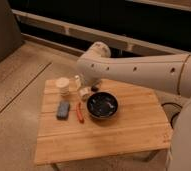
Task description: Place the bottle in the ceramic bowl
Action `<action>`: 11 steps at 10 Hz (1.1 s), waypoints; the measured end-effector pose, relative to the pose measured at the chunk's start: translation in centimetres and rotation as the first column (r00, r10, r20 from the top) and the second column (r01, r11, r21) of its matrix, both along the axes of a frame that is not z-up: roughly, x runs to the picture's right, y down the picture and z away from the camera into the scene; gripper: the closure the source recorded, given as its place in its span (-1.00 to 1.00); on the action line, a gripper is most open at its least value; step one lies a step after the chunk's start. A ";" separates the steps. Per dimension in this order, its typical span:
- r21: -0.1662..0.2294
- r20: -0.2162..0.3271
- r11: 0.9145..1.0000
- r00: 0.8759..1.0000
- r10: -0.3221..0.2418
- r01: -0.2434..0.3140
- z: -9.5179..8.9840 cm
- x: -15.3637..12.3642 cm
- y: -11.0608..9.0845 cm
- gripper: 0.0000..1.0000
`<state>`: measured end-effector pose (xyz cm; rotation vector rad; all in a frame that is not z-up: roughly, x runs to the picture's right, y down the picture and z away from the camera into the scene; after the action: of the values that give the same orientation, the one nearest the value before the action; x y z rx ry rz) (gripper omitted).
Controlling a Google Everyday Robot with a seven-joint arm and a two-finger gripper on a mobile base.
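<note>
The bottle [78, 82] is small and pale and stands on the wooden table [124, 135], just right of a ribbed cream cup [63, 86]. The ceramic bowl [102, 105] is round, glossy and dark, and sits near the table's middle with nothing in it. My white arm reaches in from the right and bends down over the table's back edge. My gripper [88, 90] hangs well above the table between the bottle and the bowl's far rim, largely hidden by the arm. It looks open and holds nothing I can see.
A blue-grey block [63, 110] and a thin orange-red object [79, 113] lie left of the bowl. The table's right half and front are bare wood. Speckled floor lies to the left, and a dark wall with a pale rail runs behind.
</note>
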<state>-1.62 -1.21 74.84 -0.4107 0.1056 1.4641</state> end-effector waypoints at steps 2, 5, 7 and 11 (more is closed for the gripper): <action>-0.022 0.015 1.000 1.000 0.021 -0.021 1.7 1.2 0.3 -0.30; -0.025 0.020 0.999 1.000 0.020 -0.020 1.6 1.0 0.5 -0.30; -0.026 0.017 0.999 1.000 0.020 -0.019 1.6 1.1 0.6 -0.30; -0.055 0.057 0.992 0.992 0.114 -0.111 5.4 2.5 -0.4 -0.30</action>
<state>0.90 -1.57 80.28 -0.5087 0.0736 1.5610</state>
